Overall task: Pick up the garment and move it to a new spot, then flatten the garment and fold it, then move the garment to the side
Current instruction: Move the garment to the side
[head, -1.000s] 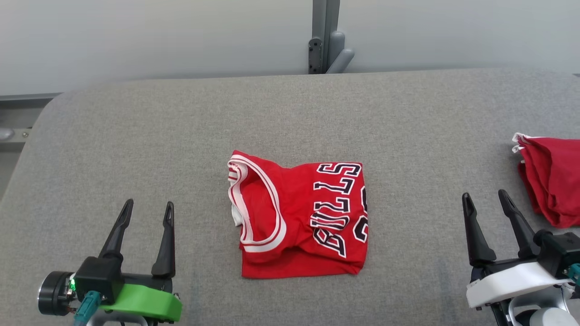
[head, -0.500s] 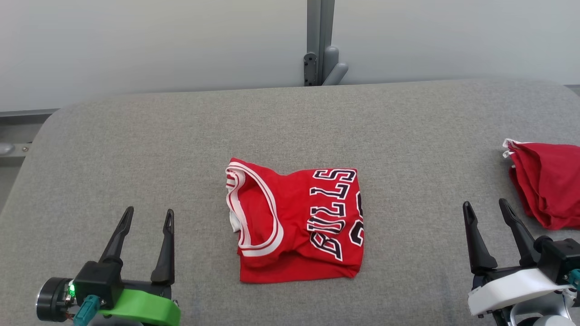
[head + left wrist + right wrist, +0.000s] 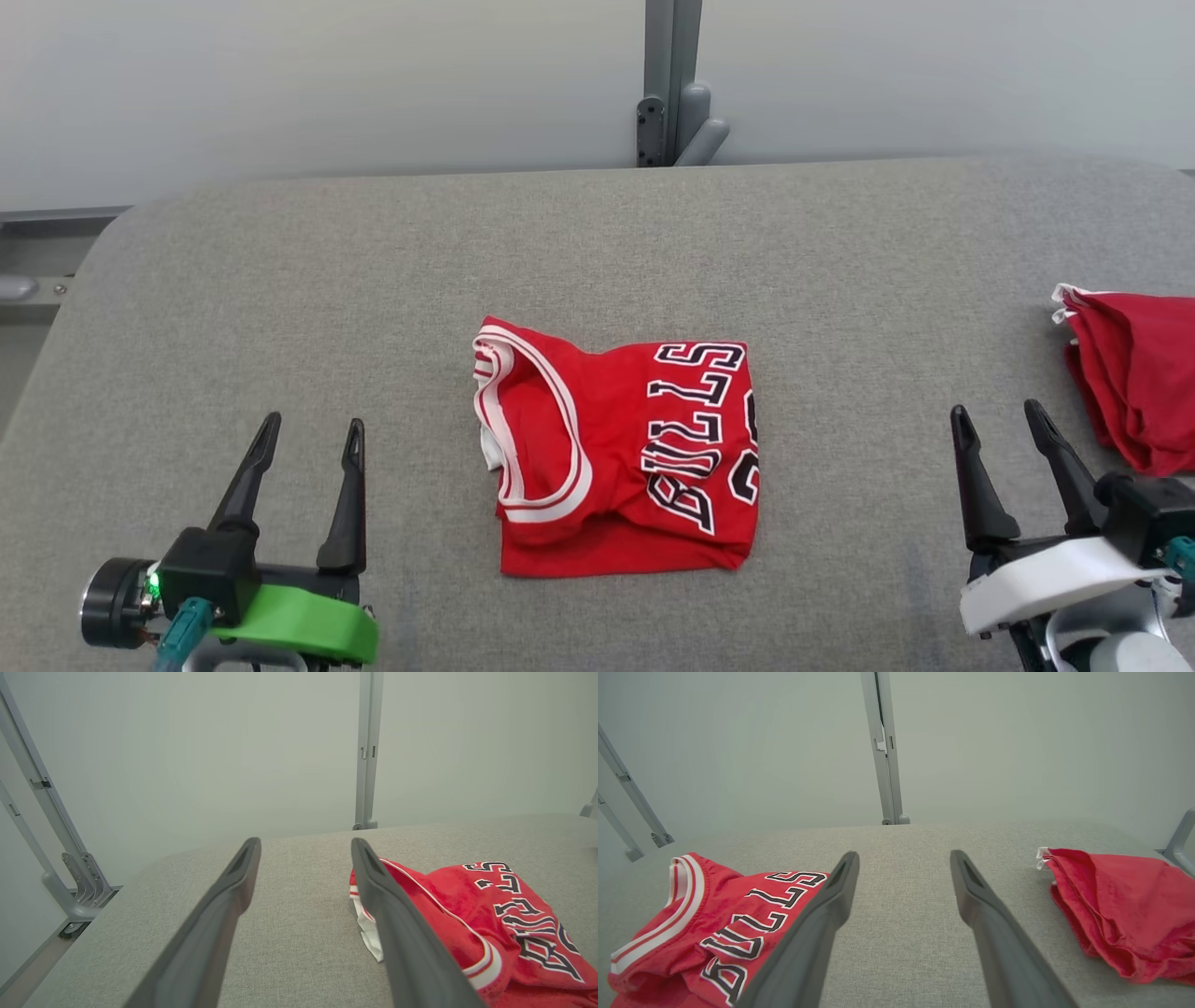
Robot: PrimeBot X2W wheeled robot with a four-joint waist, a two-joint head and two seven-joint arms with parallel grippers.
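On grey pad (image 3: 280, 280): folded jersey (image 3: 616, 448) flat, neckline toward robot's left, lettering running near-to-far; both jaws wide, empty.

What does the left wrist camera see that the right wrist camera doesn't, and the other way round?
Left wrist view's own: the left fingers, open, and a strip of floor past the table's end. Right wrist view's own: the right fingers, open, and a second red garment lying apart. Shared: the folded red Bulls jersey, the grey table, the upright post behind it.
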